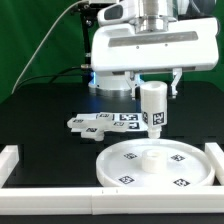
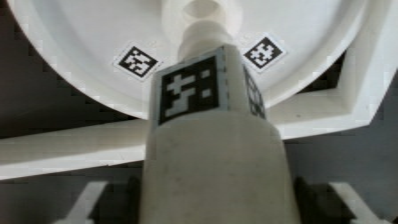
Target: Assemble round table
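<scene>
The large rimmed round disc lies flat on the black table near the front, with tags on its top and a raised hub at its middle. My gripper is shut on the short thick cylindrical leg and holds it upright just above the hub; I cannot tell if they touch. In the wrist view the leg fills the middle, tagged, pointing at the disc and its hub. My gripper fingers flank the leg.
The marker board lies flat behind the disc toward the exterior view's left. A white frame rail runs along the table's front and sides around the disc, also showing in the wrist view. A green curtain hangs behind.
</scene>
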Robot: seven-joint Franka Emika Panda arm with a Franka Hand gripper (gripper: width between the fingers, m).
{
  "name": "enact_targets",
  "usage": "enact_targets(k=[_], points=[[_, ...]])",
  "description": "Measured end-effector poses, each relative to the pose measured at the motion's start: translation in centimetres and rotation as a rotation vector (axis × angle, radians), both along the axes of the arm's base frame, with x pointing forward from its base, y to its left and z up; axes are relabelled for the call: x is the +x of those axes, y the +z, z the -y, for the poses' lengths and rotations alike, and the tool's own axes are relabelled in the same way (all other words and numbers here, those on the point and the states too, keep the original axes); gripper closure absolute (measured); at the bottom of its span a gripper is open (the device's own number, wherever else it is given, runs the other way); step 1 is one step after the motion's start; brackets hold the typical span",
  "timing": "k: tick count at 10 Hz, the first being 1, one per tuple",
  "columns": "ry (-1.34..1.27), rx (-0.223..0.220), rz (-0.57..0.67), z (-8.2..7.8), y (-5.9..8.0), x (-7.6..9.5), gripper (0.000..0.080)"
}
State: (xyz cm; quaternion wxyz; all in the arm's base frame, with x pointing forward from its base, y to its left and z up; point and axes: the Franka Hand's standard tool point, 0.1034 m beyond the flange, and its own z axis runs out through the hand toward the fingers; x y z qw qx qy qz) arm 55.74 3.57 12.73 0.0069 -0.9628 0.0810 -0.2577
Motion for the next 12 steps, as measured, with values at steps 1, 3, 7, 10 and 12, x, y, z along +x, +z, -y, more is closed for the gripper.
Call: enact_targets(k=[1,3,7,10,12], points=[[-0.002,0.001,0.0,0.0,0.0,0.0,0.0394],[0.005,-0.007,0.005,0.1,-0.2,0.1,0.0394],[0.016,-0.018,0.011,-1.0,-1.3,1.0,0.0394],[0.036,-0.052,0.058,-0.6,-1.6,1.1,0.0394],[0.079,-0.092,0.058,-0.8,-2.4,0.4,0.0394]])
